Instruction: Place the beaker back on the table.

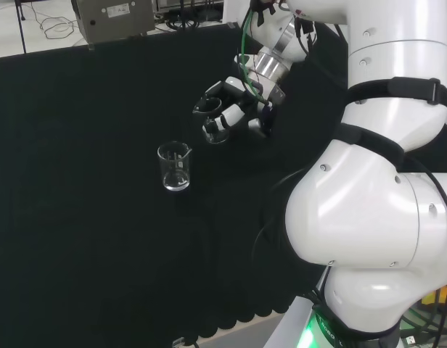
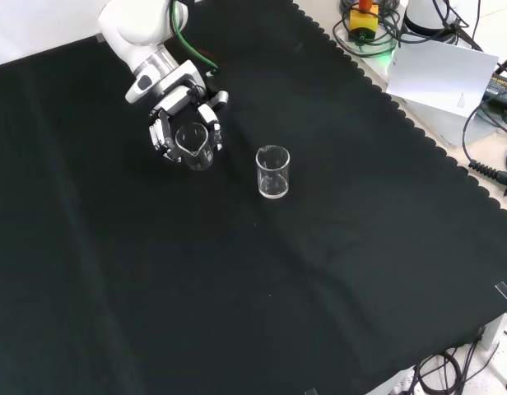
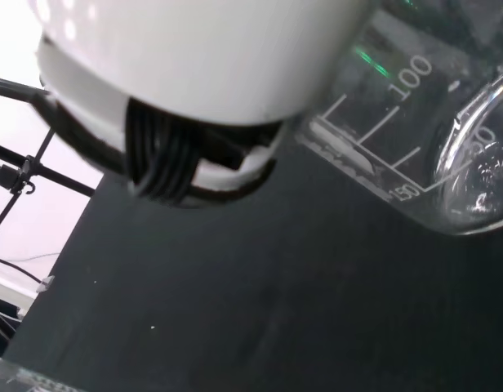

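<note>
Front view, left to right: the hand (image 2: 173,123) has its fingers curled round a clear glass beaker (image 2: 193,146), held off the black cloth (image 2: 336,280); a second beaker (image 2: 272,172) stands upright at its four o'clock, near but apart. I judge the held beaker light, rigid, slick and breakable, best gripped round its wall below the rim, as I have it

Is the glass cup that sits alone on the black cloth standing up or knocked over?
Standing up. The lone beaker rests on its base on the cloth, mouth upward, apart from the robot hand.
</note>
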Action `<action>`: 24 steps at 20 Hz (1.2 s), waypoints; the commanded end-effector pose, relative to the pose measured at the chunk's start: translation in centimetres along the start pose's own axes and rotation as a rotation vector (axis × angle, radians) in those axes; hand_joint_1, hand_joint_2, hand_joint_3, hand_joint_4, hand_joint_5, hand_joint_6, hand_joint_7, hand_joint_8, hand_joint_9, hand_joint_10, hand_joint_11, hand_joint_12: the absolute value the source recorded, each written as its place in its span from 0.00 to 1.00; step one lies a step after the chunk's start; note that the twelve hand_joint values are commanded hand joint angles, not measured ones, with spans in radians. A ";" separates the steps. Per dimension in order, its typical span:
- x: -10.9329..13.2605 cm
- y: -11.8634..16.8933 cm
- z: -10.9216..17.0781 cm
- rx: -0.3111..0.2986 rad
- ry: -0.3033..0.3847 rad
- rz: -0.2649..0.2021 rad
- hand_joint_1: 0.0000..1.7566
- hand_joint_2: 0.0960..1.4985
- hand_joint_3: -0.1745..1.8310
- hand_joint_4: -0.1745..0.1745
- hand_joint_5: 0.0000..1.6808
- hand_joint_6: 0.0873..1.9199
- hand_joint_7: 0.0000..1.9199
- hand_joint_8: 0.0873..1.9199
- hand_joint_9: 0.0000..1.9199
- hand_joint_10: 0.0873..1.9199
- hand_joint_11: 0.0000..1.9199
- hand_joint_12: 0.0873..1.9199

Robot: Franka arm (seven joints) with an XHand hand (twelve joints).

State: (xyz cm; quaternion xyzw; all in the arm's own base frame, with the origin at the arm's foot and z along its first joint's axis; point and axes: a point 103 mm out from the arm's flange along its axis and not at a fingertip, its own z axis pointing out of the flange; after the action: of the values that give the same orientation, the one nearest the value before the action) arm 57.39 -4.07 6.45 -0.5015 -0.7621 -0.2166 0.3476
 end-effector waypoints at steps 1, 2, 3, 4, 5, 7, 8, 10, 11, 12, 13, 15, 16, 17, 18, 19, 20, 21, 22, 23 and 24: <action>-0.4 -0.2 0.1 -0.007 -0.004 0.002 0.82 0.30 0.49 0.00 0.76 0.38 0.72 0.32 0.82 0.00 0.53 0.40; -0.4 -0.2 0.2 -0.007 -0.005 0.002 0.82 0.31 0.49 0.00 0.76 0.39 0.71 0.33 0.82 0.00 0.53 0.40; -0.5 -0.2 0.2 -0.007 -0.005 0.003 0.82 0.31 0.49 0.00 0.75 0.39 0.71 0.33 0.82 0.00 0.53 0.40; -0.6 -0.2 0.3 -0.007 -0.005 0.005 0.82 0.31 0.49 0.00 0.75 0.39 0.71 0.34 0.81 0.00 0.52 0.40; -0.7 -0.3 0.4 -0.012 -0.009 0.008 0.82 0.31 0.49 0.00 0.75 0.39 0.71 0.34 0.81 0.00 0.52 0.40; -0.9 -0.3 0.5 -0.006 -0.006 0.014 0.82 0.32 0.48 0.00 0.75 0.40 0.69 0.36 0.81 0.00 0.52 0.41; -1.0 -0.4 0.5 -0.005 -0.008 0.014 0.82 0.33 0.47 0.00 0.75 0.41 0.69 0.37 0.80 0.00 0.52 0.41; -1.1 -0.3 0.7 -0.003 -0.012 0.019 0.82 0.33 0.47 0.00 0.75 0.41 0.68 0.37 0.80 0.00 0.52 0.41; -1.1 -0.3 0.7 -0.003 -0.014 0.019 0.82 0.33 0.47 0.00 0.75 0.41 0.68 0.37 0.80 0.00 0.52 0.42; -1.1 -0.4 0.7 -0.003 -0.019 0.019 0.82 0.34 0.46 0.00 0.75 0.42 0.68 0.38 0.80 0.00 0.52 0.42; -1.2 -0.5 0.7 -0.001 -0.018 0.019 0.81 0.35 0.45 0.00 0.74 0.42 0.66 0.39 0.80 0.00 0.52 0.42; -1.2 -0.6 0.6 0.006 -0.024 0.017 0.81 0.46 0.33 0.05 0.70 0.44 0.60 0.42 0.79 0.00 0.51 0.43; -1.2 -0.7 0.6 0.008 -0.028 0.017 0.76 0.50 0.29 0.04 0.69 0.42 0.56 0.42 0.75 0.00 0.50 0.44; -1.1 -0.8 0.5 0.014 -0.035 0.018 0.76 0.47 0.30 0.10 0.64 0.41 0.52 0.40 0.71 0.00 0.46 0.46; -1.1 -0.9 0.5 0.025 -0.049 0.017 0.77 0.41 0.35 0.18 0.60 0.42 0.49 0.38 0.68 0.00 0.43 0.48; -1.0 -1.0 0.4 0.032 -0.055 0.016 0.78 0.37 0.39 0.22 0.57 0.43 0.48 0.37 0.67 0.00 0.41 0.50; -0.9 -1.1 0.3 0.042 -0.064 0.014 0.77 0.33 0.43 0.29 0.52 0.44 0.43 0.35 0.61 0.00 0.35 0.53; -0.8 -1.2 0.2 0.051 -0.070 0.011 0.76 0.30 0.45 0.36 0.47 0.45 0.39 0.34 0.56 0.00 0.29 0.57; -0.7 -1.3 0.1 0.057 -0.078 0.009 0.74 0.28 0.47 0.40 0.43 0.45 0.36 0.33 0.53 0.00 0.25 0.60; -0.5 -1.5 -0.1 0.064 -0.098 0.004 0.73 0.27 0.47 0.43 0.38 0.44 0.33 0.32 0.49 0.00 0.21 0.62; -0.4 -1.6 -0.2 0.070 -0.106 0.003 0.71 0.26 0.48 0.44 0.34 0.43 0.30 0.32 0.46 0.00 0.18 0.64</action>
State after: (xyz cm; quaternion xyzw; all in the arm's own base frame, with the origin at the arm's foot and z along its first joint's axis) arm 56.57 -4.90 5.74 -0.5041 -0.7755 -0.1817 0.3339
